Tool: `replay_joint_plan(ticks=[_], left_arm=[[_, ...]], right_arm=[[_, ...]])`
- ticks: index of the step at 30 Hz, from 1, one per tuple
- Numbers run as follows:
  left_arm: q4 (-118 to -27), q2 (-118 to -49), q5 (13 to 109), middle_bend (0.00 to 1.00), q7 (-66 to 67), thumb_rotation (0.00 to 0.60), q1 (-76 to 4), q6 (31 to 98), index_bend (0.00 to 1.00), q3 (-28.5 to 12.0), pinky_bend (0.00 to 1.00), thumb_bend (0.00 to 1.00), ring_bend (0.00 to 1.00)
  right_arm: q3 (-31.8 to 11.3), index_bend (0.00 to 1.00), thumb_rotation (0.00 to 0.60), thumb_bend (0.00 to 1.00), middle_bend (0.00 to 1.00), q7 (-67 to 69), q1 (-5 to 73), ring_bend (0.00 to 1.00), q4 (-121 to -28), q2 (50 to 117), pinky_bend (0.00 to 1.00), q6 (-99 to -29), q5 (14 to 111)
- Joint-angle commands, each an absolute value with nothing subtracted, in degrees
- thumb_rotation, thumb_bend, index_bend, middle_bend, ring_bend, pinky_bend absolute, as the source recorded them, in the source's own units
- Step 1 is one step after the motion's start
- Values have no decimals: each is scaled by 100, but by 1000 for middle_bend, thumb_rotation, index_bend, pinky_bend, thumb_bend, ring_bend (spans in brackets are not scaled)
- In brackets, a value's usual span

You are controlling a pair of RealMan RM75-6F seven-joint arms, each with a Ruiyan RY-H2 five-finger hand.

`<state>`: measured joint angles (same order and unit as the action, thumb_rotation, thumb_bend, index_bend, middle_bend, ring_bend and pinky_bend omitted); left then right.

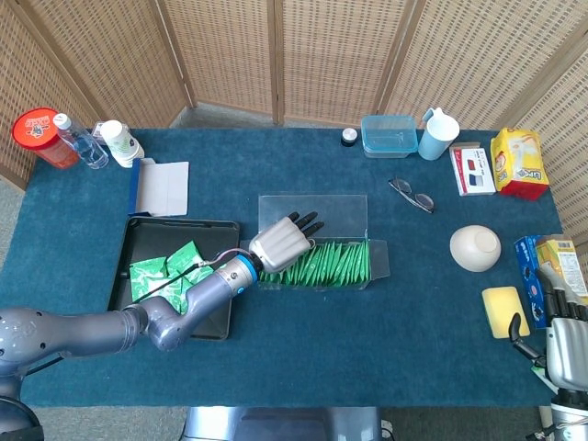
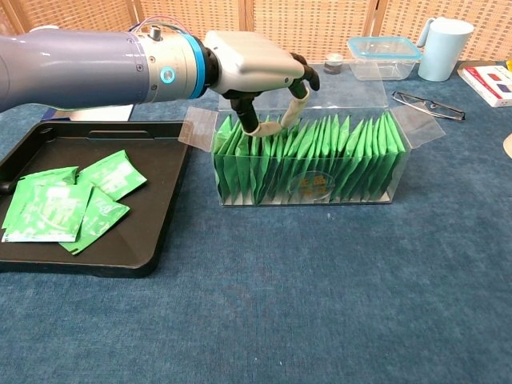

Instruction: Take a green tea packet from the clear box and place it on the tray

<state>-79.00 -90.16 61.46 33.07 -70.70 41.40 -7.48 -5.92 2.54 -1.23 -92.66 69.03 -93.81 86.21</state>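
Green tea packets sit tightly packed in clear box; left hand reaches in, thumb and fingertip together, nothing gripped yet. Risk: pinching several packets or dragging the box.

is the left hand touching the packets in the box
Touching. The chest view shows the left hand with fingertips down among the tops of the packets in the box.

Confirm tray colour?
Black. The tray shows best in the chest view, green packets lying in it.
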Motion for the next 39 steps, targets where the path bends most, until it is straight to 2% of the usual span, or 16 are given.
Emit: replay_joint_plan(ticks=[1,10,18,21,26,39], left_arm=[[-7907,-8990,6147,103,3298,557,-7065,4117,425,-725,201,443,0],[-7994,-8822,6058,97,3322,544,-7048,3980,281,-615,201,443,0],[-8068,-8712,5861,80,3406,488,-7088,3908,250,-587,201,443,0],[-8084,-8717,5773,79,3423,486,-7110,3909,274,-601,201,443,0],[-8096,-8782,5747,82,3452,490,-7172,3962,399,-643,201,443,0],[-8057,-8825,5692,129,3502,524,-7242,4003,492,-602,201,443,5]], right_arm=[[-596,0,274,583,87,263,-127,92,-9259,6906,166,-9384,8616],[-597,0,273,583,87,271,-131,92,-9240,6927,166,-9371,8609],[-599,0,277,583,87,265,-135,92,-9242,6931,166,-9373,8613],[-599,0,281,583,87,263,-135,92,-9242,6937,166,-9374,8619],[-596,0,284,583,87,281,-156,92,-9235,6932,165,-9394,8617],[-613,0,284,583,87,333,-163,92,-9194,6939,166,-9401,8616]])
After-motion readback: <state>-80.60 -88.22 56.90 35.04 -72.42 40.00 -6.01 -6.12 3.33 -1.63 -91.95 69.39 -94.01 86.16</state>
